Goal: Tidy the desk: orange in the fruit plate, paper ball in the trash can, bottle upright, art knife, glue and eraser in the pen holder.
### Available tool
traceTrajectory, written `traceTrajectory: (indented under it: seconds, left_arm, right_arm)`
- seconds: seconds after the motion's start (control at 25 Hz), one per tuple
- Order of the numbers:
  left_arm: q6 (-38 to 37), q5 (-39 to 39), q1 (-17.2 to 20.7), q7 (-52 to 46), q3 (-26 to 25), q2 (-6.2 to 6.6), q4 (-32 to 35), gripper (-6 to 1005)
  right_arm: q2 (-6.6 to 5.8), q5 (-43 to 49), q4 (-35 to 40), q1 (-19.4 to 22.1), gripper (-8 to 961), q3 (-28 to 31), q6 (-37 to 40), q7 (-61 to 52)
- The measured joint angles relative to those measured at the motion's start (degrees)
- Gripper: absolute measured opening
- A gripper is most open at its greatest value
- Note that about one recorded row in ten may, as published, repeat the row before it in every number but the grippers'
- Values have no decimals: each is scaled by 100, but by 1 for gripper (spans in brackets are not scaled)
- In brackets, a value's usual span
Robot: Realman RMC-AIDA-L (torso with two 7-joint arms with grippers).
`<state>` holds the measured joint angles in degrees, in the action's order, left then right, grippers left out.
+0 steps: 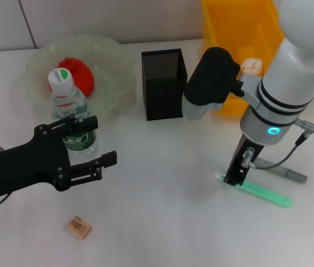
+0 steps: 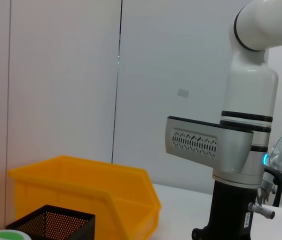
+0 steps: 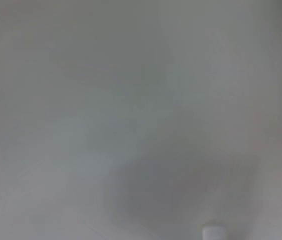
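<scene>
The clear bottle (image 1: 70, 108) with a white cap stands upright on the white desk. My left gripper (image 1: 105, 139) is open, one finger across the bottle's label and the other lower and nearer. The orange (image 1: 79, 73) lies in the clear fruit plate (image 1: 109, 61). A paper ball (image 1: 251, 65) rests in the yellow trash can (image 1: 240, 25). My right gripper (image 1: 234, 179) points down onto the left end of the green art knife (image 1: 263, 193). The grey glue stick (image 1: 282, 171) lies just behind it. The tan eraser (image 1: 79, 227) sits near the front edge. The black mesh pen holder (image 1: 162, 83) stands mid-desk.
The left wrist view shows the yellow trash can (image 2: 81, 190), the pen holder's rim (image 2: 51, 222) and my right arm (image 2: 241, 150) beyond them. The right wrist view shows only blurred white desk surface close up.
</scene>
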<state>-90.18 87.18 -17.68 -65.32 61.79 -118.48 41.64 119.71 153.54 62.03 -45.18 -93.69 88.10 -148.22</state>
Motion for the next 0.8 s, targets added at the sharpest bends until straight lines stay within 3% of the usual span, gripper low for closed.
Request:
traceTrajectory:
  seconds: [0.8]
  left_arm:
    - [-16, 0, 2, 2, -54, 7, 2, 812]
  right_arm:
    - [0, -10, -65, -22, 155, 0, -20, -23]
